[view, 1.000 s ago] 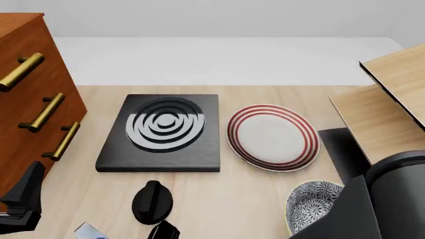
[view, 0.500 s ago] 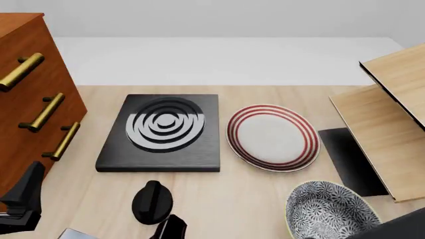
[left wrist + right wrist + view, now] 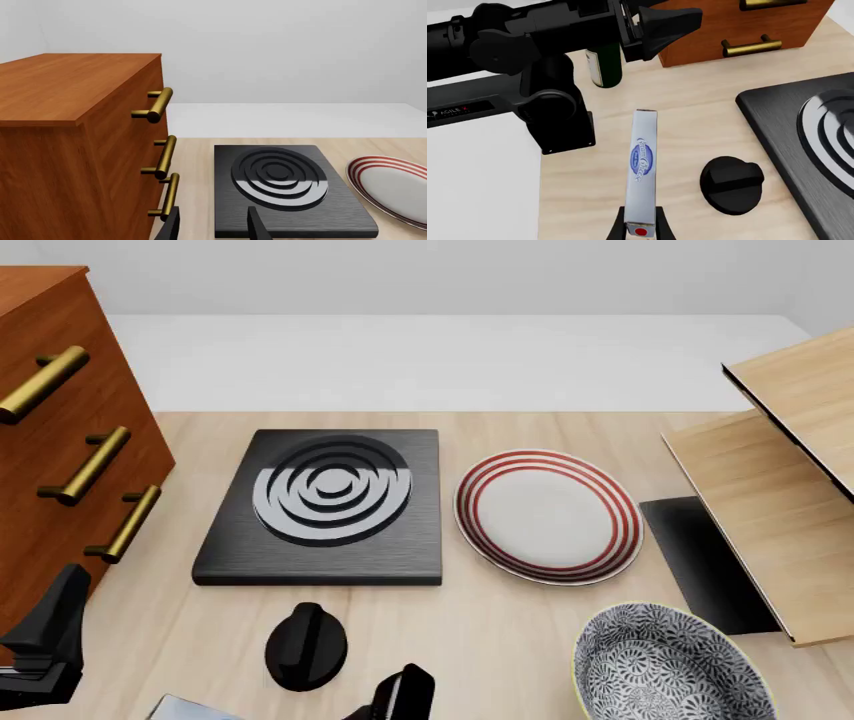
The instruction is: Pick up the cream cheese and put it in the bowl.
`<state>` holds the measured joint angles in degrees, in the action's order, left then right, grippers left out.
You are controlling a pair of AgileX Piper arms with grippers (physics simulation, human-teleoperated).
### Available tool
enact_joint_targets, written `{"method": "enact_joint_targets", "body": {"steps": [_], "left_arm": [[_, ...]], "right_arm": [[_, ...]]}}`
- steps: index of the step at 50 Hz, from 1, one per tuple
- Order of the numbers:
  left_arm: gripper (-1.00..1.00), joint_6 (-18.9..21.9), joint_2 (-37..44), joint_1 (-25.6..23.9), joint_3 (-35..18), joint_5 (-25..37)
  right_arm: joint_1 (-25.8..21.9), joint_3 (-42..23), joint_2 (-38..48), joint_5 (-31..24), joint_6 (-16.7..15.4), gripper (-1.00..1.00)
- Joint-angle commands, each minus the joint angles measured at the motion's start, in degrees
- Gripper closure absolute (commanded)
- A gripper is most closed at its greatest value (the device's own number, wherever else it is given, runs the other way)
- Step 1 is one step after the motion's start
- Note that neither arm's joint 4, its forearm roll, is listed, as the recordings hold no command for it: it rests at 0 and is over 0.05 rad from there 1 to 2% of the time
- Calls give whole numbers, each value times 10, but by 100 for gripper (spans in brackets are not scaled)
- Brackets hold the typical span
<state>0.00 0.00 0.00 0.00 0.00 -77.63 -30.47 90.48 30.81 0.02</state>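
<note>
At six o'clock on the table's near edge, my right gripper clamps the cream cheese by one end. Over at four o'clock sits the bowl, apart from it. My left gripper hangs with fingers parted, holding nothing, beside the wooden drawer cabinet.

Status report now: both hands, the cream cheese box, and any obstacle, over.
Right hand shut on pale blue-grey cream cheese box, lifted. Left hand open, empty. Patterned grey-white bowl empty. Black knob beside the path, no block.
</note>
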Motion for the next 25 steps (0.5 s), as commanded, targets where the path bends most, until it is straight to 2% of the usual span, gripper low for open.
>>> {"method": "enact_joint_targets", "body": {"steps": [1, 15, 22, 23, 25], "left_arm": [[-100, 0, 0, 0, 0, 0], [-100, 0, 0, 0, 0, 0], [-100, 0, 0, 0, 0, 0], [-100, 0, 0, 0, 0, 0], [-100, 0, 0, 0, 0, 0]], "right_arm": [[10, 34, -86, -41, -5, 100], [60, 95, -227, -133, -13, 100], [106, 120, -347, -235, -23, 100], [124, 126, -380, -265, -32, 100], [131, 124, -409, -298, -36, 100]]}}
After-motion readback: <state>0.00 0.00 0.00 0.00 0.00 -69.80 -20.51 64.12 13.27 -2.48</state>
